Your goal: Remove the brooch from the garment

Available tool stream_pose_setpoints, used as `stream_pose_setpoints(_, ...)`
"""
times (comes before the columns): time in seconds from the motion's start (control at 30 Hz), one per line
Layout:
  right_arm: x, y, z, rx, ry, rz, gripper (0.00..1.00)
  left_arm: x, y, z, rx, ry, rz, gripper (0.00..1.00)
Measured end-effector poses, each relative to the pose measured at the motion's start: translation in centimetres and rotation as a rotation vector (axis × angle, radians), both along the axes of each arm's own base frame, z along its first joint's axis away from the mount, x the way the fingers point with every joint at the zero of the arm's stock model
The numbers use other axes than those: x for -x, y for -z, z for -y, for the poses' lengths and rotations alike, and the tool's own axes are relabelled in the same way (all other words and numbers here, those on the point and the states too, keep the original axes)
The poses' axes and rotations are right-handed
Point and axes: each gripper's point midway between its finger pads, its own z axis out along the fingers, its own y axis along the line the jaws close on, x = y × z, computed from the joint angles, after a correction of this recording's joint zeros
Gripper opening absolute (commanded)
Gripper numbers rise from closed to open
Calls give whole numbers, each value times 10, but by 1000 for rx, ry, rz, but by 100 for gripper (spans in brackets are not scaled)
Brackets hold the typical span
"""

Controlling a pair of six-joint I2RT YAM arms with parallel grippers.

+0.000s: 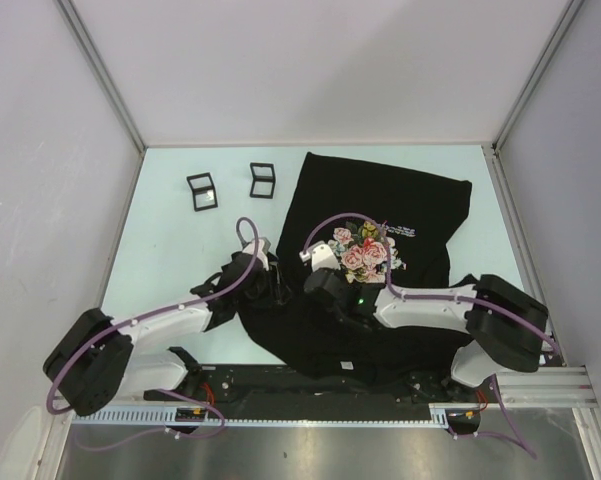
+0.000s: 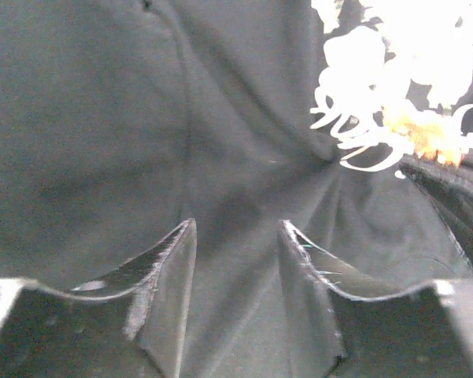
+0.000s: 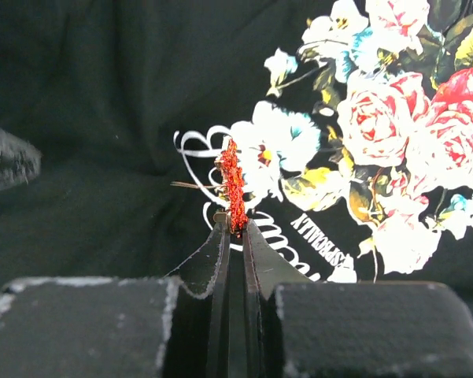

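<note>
Right tool (image 3: 236, 230) pinches the lower end of the red glittery brooch (image 3: 234, 185), upright over the garment (image 3: 102, 118) just beside the white scrollwork of the rose print; whether its pin is in the cloth, I cannot tell. Left tool (image 2: 236, 232) hangs spread above plain black fabric; from above, the garment lies across the table (image 1: 170, 230), both tools blur into the dark cloth, and the brooch is too small to find.

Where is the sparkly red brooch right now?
In the right wrist view, the red brooch is pinched at the right gripper's tips, over the black T-shirt, at the left edge of its printed roses.
</note>
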Motion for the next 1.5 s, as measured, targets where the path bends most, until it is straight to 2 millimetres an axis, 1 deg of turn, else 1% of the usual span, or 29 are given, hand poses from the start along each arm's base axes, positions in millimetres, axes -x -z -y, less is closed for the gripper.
stream_pose_setpoints(0.03, -2, -5, 1, -22, 1, -9, 0, 1, -3, 1, 10, 4, 5, 58)
stream_pose_setpoints(0.2, -5, -25, 6, -136, -26, -97, 0, 12, -24, 5, 65, 53, 14, 60)
stream_pose_setpoints(0.3, -3, -35, 11, -213, -55, -161, 0, 16, -43, 7, 86, 87, 29, 64)
stream_pose_setpoints(0.4, 2, -35, 19, -230, -68, -208, 0, 19, -69, 11, 142, 111, 69, 65)
stream_pose_setpoints(0.47, 11, -32, 20, -236, -94, -244, 0, 22, -81, 14, 179, 129, 87, 66)
stream_pose_setpoints(0.53, 18, -30, 21, -255, -118, -276, 0, 25, -89, 17, 220, 140, 86, 62)
stream_pose_setpoints(0.6, 30, -31, 19, -299, -158, -322, 0, 27, -91, 21, 265, 139, 75, 61)
stream_pose_setpoints(0.63, 36, -33, 15, -331, -193, -352, 0, 28, -88, 21, 285, 131, 60, 66)
stream_pose_setpoints(0.7, 46, -38, 6, -385, -258, -402, 0, 29, -79, 18, 311, 109, 49, 68)
stream_pose_setpoints(0.73, 50, -40, 2, -404, -285, -420, 0, 30, -75, 16, 316, 104, 45, 72)
stream_pose_setpoints(0.77, 57, -43, -3, -430, -325, -444, 0, 32, -72, 13, 318, 97, 45, 73)
stream_pose_setpoints(0.8, 63, -46, -7, -453, -362, -467, 0, 32, -72, 12, 324, 100, 48, 75)
stream_pose_setpoints(0.9, 78, -55, -13, -516, -456, -537, 0, 30, -87, 17, 371, 142, 90, 78)
stream_pose_setpoints(0.93, 80, -59, -14, -542, -479, -558, 0, 31, -92, 20, 390, 173, 104, 79)
stream_pose_setpoints(1.0, 79, -67, -11, -593, -509, -586, 0, 34, -101, 25, 412, 241, 116, 79)
stream_pose_setpoints(1.1, 76, -77, -8, -656, -543, -609, 0, 40, -115, 35, 446, 377, 116, 73)
stream_pose_setpoints(1.13, 78, -81, -9, -670, -565, -618, 0, 44, -119, 39, 464, 424, 111, 72)
stream_pose_setpoints(1.17, 82, -84, -11, -683, -592, -629, 0, 48, -123, 42, 485, 468, 106, 72)
stream_pose_setpoints(1.27, 96, -90, -16, -697, -665, -654, 0, 62, -133, 50, 556, 585, 88, 66)
stream_pose_setpoints(1.3, 100, -91, -17, -699, -684, -659, 0, 67, -138, 52, 581, 623, 92, 63)
stream_pose_setpoints(1.37, 106, -93, -18, -704, -713, -671, 0, 73, -144, 54, 613, 680, 100, 59)
stream_pose_setpoints(1.4, 107, -94, -18, -706, -721, -674, 0, 76, -146, 55, 622, 702, 103, 56)
stream_pose_setpoints(1.47, 109, -95, -19, -712, -734, -677, 0, 82, -146, 55, 634, 742, 88, 53)
stream_pose_setpoints(1.5, 109, -96, -19, -713, -739, -676, 0, 83, -145, 56, 638, 751, 79, 48)
